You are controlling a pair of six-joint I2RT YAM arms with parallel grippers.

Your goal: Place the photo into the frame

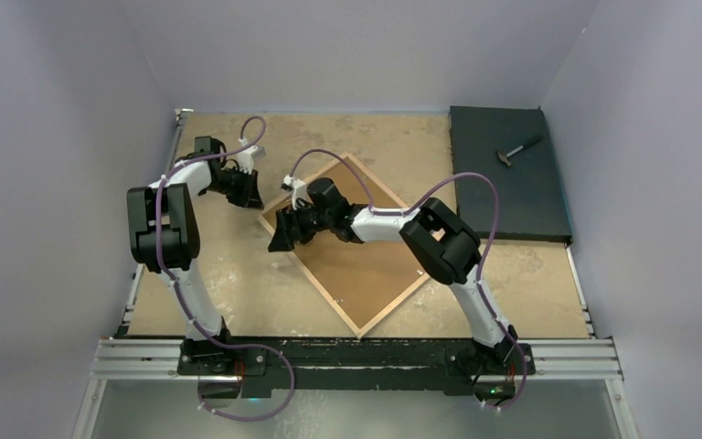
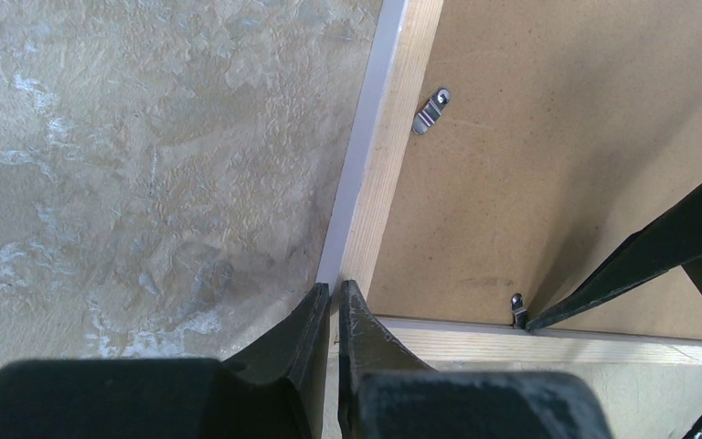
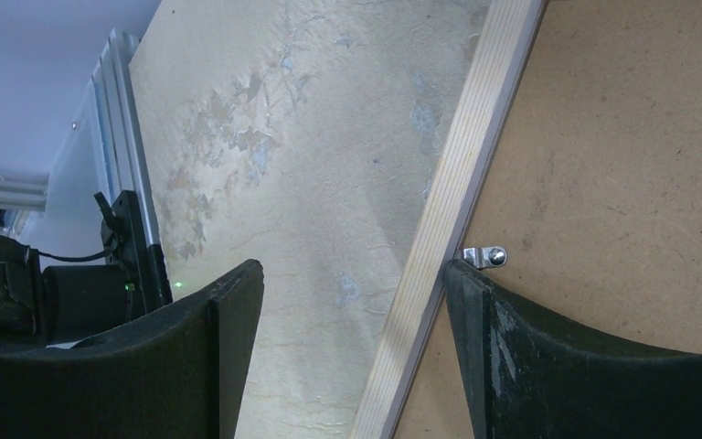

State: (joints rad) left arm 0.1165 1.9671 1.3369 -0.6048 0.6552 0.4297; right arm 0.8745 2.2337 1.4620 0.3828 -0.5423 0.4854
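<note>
We are looking down at a worn tan tabletop [image 1: 238,274]; a large rectangular picture frame with light wooden edges [image 3: 454,192] is lying face down near its middle, turned like a diamond, with a plain brown backing board [image 1: 370,270] filling it; the left gripper [image 2: 334,291] is sitting at the frame's left corner, fingers clenched together on nothing; the right gripper [image 3: 352,274] is standing released and wide, straddling the frame's near-left edge, one finger beside a small silver metal clip [image 3: 484,257]; a black slab [image 1: 503,192] carrying a small hammer [image 1: 518,149] is lying far right.
</note>
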